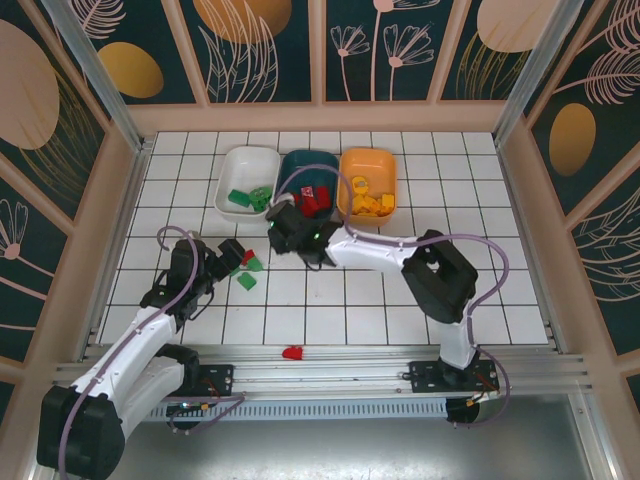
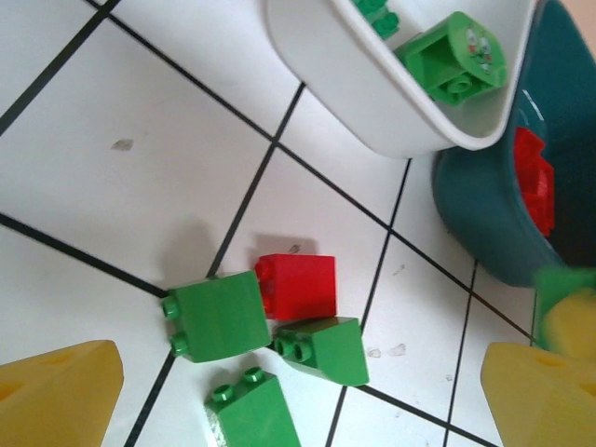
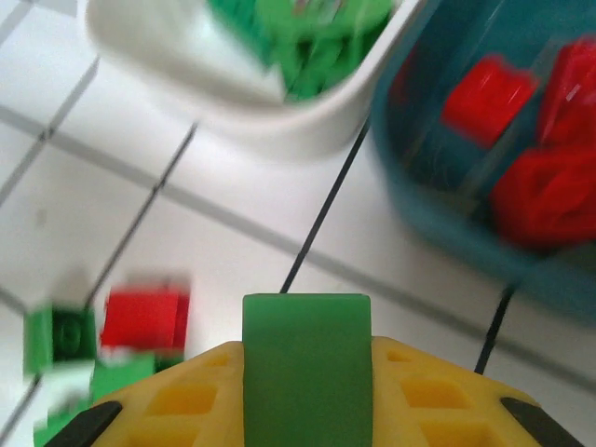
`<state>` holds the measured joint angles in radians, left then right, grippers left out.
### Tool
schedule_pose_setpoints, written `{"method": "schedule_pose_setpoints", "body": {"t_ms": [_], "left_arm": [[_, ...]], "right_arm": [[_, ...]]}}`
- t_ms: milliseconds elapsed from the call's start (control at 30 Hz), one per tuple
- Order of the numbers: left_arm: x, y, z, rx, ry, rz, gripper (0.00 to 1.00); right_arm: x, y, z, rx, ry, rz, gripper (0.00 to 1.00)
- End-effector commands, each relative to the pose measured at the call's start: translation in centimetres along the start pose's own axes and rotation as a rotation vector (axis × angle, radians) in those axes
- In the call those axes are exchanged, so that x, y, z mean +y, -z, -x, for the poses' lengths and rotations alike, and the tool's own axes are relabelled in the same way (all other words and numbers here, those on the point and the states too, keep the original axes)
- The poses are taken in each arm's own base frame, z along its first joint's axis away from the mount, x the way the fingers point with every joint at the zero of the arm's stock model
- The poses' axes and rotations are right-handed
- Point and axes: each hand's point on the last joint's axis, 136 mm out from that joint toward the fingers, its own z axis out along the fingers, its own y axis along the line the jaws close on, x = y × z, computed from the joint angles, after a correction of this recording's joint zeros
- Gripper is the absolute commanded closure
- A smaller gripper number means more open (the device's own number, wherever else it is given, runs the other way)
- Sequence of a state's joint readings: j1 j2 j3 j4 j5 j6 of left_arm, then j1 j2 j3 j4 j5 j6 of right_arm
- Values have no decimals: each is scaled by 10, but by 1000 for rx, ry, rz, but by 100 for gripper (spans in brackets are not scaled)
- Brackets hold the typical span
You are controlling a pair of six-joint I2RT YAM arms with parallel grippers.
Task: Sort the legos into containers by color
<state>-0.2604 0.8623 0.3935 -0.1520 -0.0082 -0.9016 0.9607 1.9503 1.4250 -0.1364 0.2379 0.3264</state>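
1. At the left of the tiled table [image 1: 330,310], the left gripper [image 1: 235,258] hangs low over a small cluster of legos. Its yellow fingers [image 2: 56,391] are spread wide and hold nothing.
2. Beneath it, one red brick [image 2: 298,284] sits packed against green bricks [image 2: 219,317] on the tiles, near the white tray [image 2: 372,121].
3. The white tray, leftmost in the back row, has green legos [image 1: 250,197] inside.
4. The right gripper [image 1: 280,225], just in front of the white and teal trays, is clamped on a green piece [image 3: 305,368].
5. A stray red lego [image 1: 292,352] lies alone near the front edge.
6. The teal tray [image 1: 310,153], in the middle, holds red legos [image 1: 315,198].
7. The orange tray [image 1: 368,152], on the right, holds yellow legos [image 1: 372,203].
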Motion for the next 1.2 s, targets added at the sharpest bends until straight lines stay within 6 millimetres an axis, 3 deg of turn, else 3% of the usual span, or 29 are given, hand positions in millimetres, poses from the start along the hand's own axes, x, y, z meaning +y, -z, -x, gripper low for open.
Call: {"method": "schedule_pose_setpoints", "body": {"t_ms": [0, 267, 500, 600, 700, 767, 1000, 1167], "left_arm": [[11, -1, -7, 27, 53, 45, 3], [15, 0, -23, 77, 78, 18, 6], [15, -2, -32, 115, 75, -5, 8], [18, -4, -35, 130, 64, 8, 8], [19, -6, -36, 140, 57, 22, 9], [19, -8, -35, 140, 52, 31, 9], [14, -14, -22, 115, 24, 64, 9], [3, -19, -13, 111, 5, 58, 11]], "right_arm": [[-8, -10, 50, -91, -9, 33, 71], [-18, -72, 98, -114, 26, 45, 72], [-8, -114, 104, -81, 55, 77, 72], [-10, -120, 104, -77, 59, 64, 64], [-12, -116, 105, -78, 62, 53, 46], [-12, -107, 111, -98, 61, 50, 40], [-5, -61, 130, -192, 62, 49, 31], [1, -11, 138, -287, 49, 65, 27]]}}
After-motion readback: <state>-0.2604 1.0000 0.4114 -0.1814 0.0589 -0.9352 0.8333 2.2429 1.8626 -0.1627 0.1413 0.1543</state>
